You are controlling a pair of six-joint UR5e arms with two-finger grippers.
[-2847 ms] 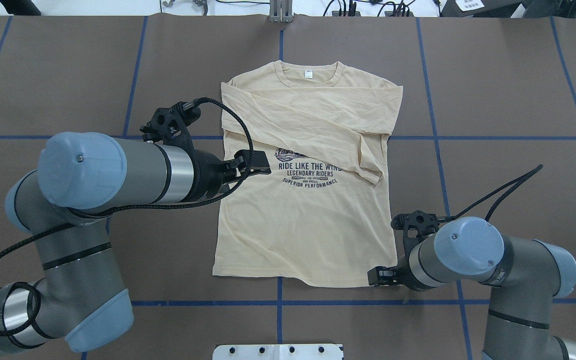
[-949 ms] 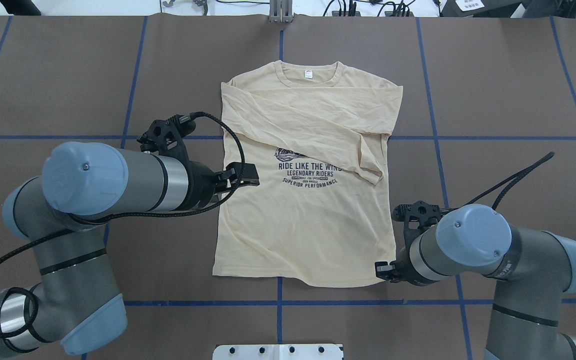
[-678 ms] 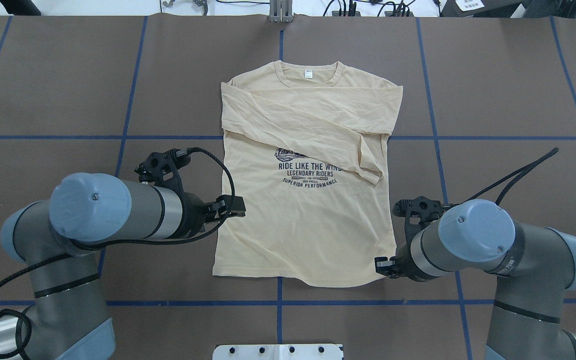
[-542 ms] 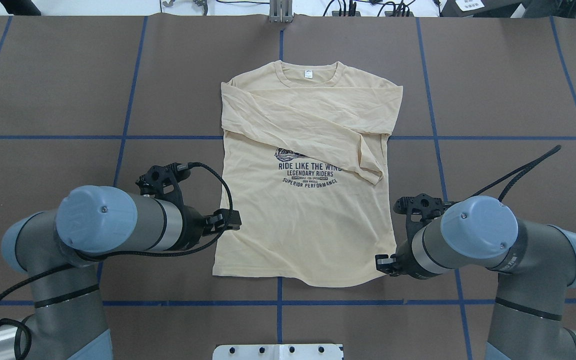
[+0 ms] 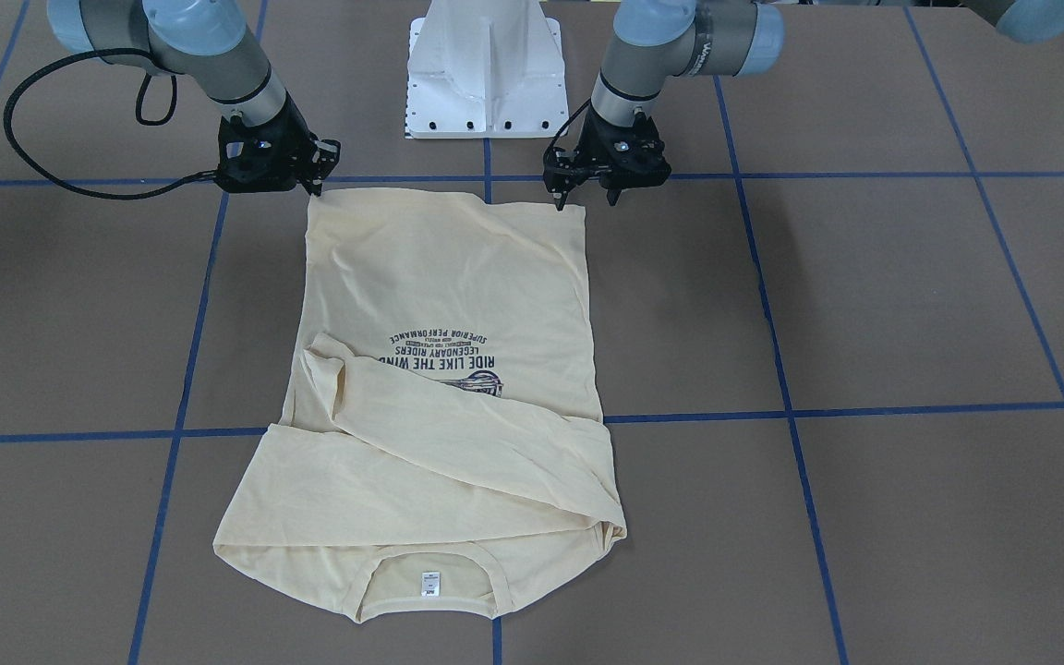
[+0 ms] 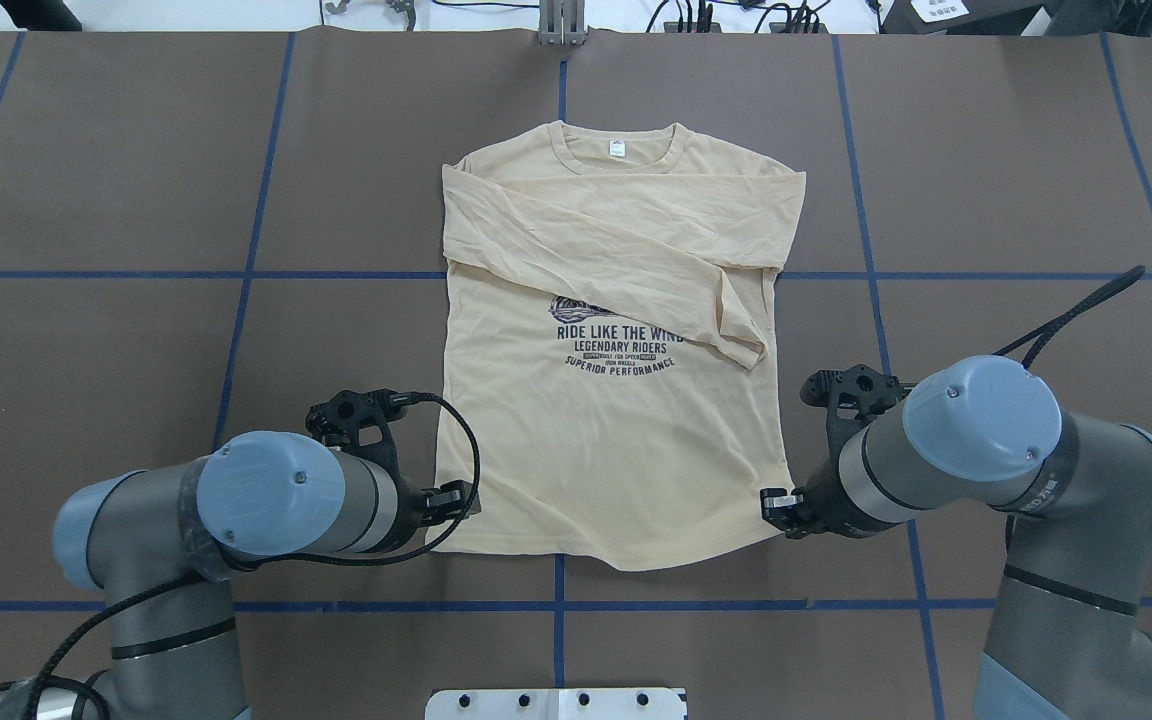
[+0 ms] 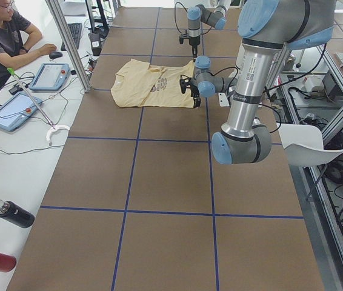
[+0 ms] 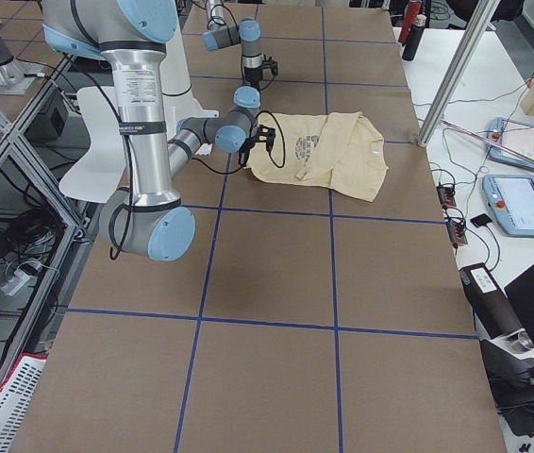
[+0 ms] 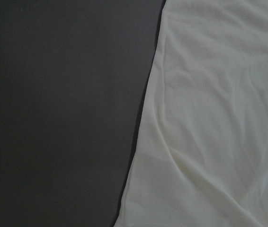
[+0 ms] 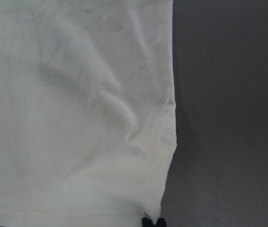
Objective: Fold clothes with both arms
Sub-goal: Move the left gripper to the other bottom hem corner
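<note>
T-shirt: the pale yellow T-shirt [image 6: 616, 450] lay flat and front up on the brown table [image 6: 986, 180], midway between the 2 arms.
Orientation: the collar and white neck tag [image 6: 616, 148] pointed away from the robot, and the hem lay nearest its white pedestal base [image 5: 486, 65].
Sleeves: both were folded in over the chest. 1 sleeve [image 6: 636, 275] ran diagonally from the robot's left shoulder side down to the right edge, covering the top of the navy graphic [image 6: 621, 345].
Right gripper: the right gripper [image 6: 774, 503] was narrow, pinched on the hem corner on the robot's right, where the fabric puckered in the right wrist view.
Left gripper: the left gripper [image 5: 586, 196] had its fingers spread wide at the hem corner on the robot's left. Whether the tips touched the cloth could not be told.
Left wrist view: it showed only the T-shirt's side edge against the table.
Surroundings: blue tape lines [image 6: 876, 275] crossed the table, and a seated person [image 7: 5, 36] was at a side desk.
</note>
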